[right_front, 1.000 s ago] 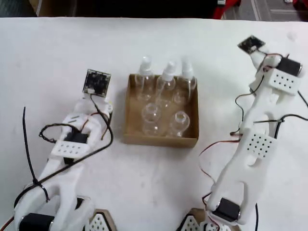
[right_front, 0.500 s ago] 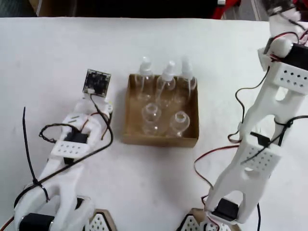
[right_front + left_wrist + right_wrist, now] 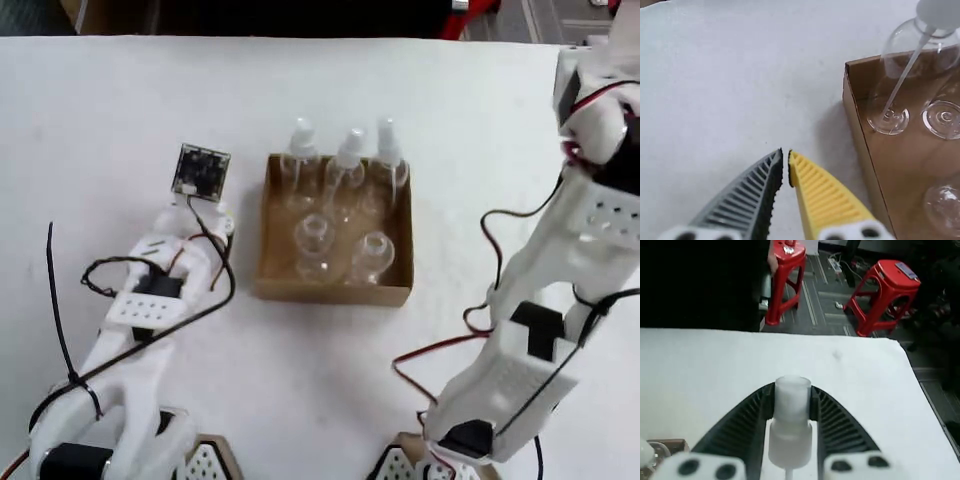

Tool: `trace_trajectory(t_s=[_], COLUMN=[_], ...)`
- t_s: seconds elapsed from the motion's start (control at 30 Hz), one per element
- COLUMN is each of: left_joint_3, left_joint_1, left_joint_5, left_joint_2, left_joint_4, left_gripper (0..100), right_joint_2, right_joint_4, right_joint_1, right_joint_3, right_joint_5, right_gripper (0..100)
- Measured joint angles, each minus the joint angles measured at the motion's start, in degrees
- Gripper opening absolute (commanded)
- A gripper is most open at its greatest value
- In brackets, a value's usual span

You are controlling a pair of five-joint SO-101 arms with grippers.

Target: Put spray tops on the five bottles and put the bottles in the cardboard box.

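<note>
The cardboard box [image 3: 335,291] sits mid-table with five clear bottles in it. Three in the back row [image 3: 347,165] wear white spray tops. Both front bottles [image 3: 314,240] [image 3: 372,250] have bare necks. My right arm [image 3: 590,210] is raised high at the table's right side. Its gripper [image 3: 791,390] is shut on a white spray top [image 3: 790,425], held upright between the black fingers. My left gripper [image 3: 785,153] is shut with nothing in it. It hovers low over the table beside the box wall [image 3: 860,125], close to a capped bottle [image 3: 910,55].
The left arm [image 3: 150,290] lies along the table left of the box, with its black cables looping beside it. Bare white table surrounds the box. Red stools [image 3: 885,295] stand on the floor beyond the far edge.
The right arm has lifted and swung up toward the far right corner, carrying the spray top. The left arm, box and bottles have stayed put.
</note>
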Motion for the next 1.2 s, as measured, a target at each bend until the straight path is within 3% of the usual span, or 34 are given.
trace_trajectory(t_s=[0.23, 0.6, 0.97, 1.2], left_joint_3=[0.0, 0.0, 0.0, 0.0], left_joint_1=[0.0, 0.0, 0.0, -0.1], left_joint_5=[0.0, 0.0, 0.0, 0.0], left_joint_2=[0.0, 0.0, 0.0, 0.0], left_joint_4=[0.0, 0.0, 0.0, 0.0], left_gripper=[2, 2, 2, 2], right_joint_2=[-5.7, -19.9, -42.1, -54.9], right_joint_4=[1.8, 1.8, 1.3, -7.5], right_joint_1=[-6.2, -8.1, -17.9, -22.1], right_joint_3=[0.0, 0.6, 34.1, 50.4], right_joint_5=[-1.4, -1.8, -6.8, -6.9], right_gripper=[1.6, 1.6, 1.6, 1.6])
